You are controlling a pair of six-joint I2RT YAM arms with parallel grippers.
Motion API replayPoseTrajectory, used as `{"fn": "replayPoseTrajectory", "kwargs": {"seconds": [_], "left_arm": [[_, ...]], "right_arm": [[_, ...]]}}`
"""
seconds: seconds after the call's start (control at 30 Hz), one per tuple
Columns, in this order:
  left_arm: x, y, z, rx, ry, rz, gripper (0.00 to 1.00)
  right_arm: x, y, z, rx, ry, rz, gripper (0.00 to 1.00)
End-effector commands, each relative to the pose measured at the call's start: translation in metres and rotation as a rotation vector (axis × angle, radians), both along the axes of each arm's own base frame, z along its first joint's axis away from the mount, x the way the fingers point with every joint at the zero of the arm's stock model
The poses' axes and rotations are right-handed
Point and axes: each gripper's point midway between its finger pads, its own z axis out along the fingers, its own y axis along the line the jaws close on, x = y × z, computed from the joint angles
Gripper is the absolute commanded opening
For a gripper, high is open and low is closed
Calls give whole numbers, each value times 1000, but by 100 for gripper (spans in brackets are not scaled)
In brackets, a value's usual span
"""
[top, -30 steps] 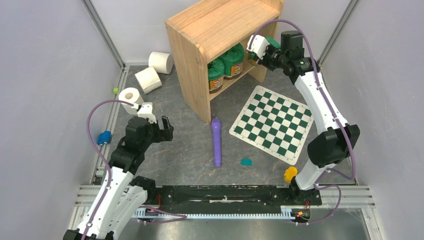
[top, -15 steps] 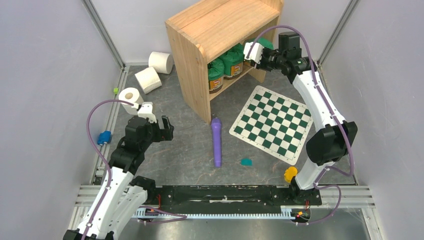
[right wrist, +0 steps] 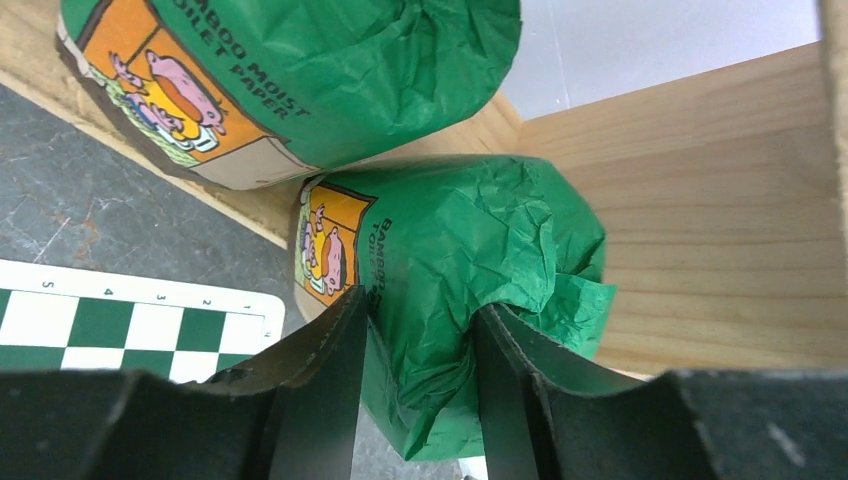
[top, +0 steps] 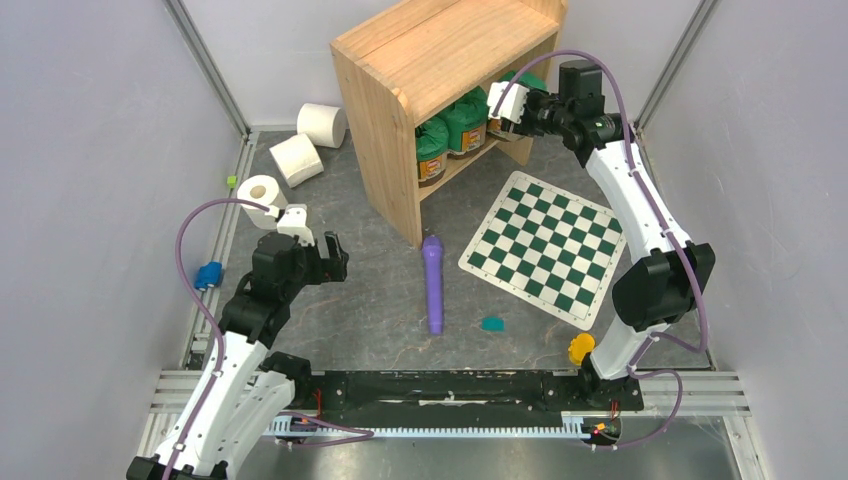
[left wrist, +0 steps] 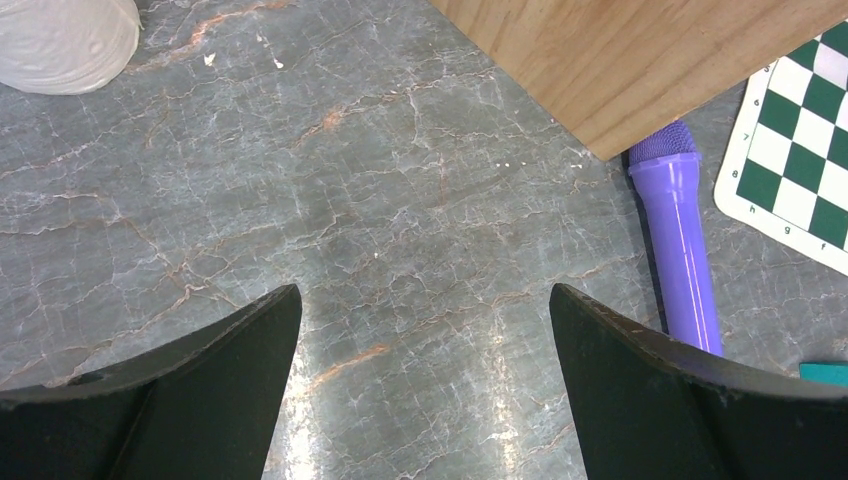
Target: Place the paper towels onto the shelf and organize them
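Right gripper straddles green paper-wrapped roll on light wooden shelf, hold unclear | left gripper gapes | risk: snagged wrapper, I drag roll off

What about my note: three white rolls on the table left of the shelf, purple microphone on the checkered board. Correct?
No: the top view shows the purple microphone on the table beside the checkered board, not on it. The rest holds.
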Motion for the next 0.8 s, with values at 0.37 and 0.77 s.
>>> {"fn": "replayPoseTrajectory", "kwargs": {"seconds": [0.37, 0.77], "left_arm": [[4, -4, 9, 14, -53, -39, 100], [4, -3, 10, 13, -56, -37, 100]], "right_arm": [[16, 1, 44, 44, -175, -16, 44], [34, -3, 37, 67, -193, -73, 43]]}}
